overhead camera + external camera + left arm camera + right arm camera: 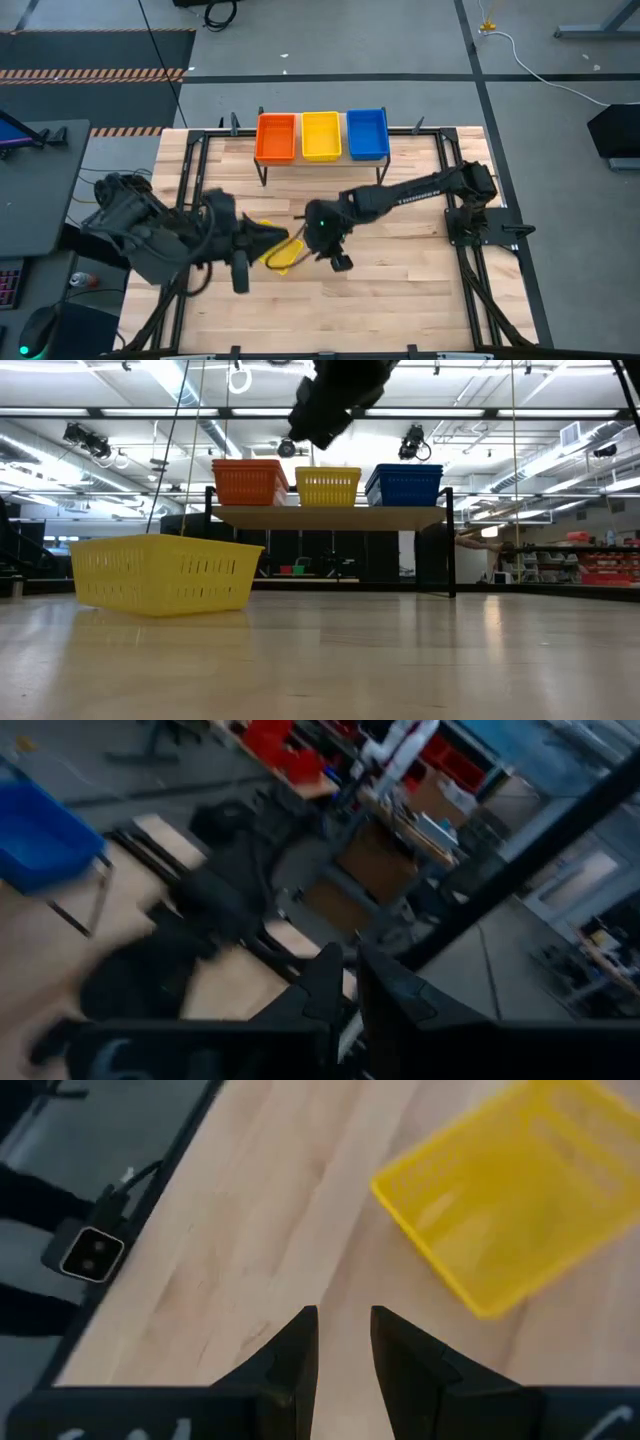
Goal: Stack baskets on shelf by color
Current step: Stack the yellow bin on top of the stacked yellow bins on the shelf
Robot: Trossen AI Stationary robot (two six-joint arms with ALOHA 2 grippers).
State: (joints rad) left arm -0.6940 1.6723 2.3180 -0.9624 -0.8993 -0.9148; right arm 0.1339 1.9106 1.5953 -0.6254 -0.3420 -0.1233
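A loose yellow basket is seen lying on the table just ahead of the right gripper, whose fingers are parted a bit, empty. Left gripper nearly closed, nothing held.

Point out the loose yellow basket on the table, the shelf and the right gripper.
Loose yellow basket (160, 572), low view, front mesh wall.
Shelf (330, 517), low view, board's front edge.
Right gripper (344, 1342), right wrist view, midway between fingertips.
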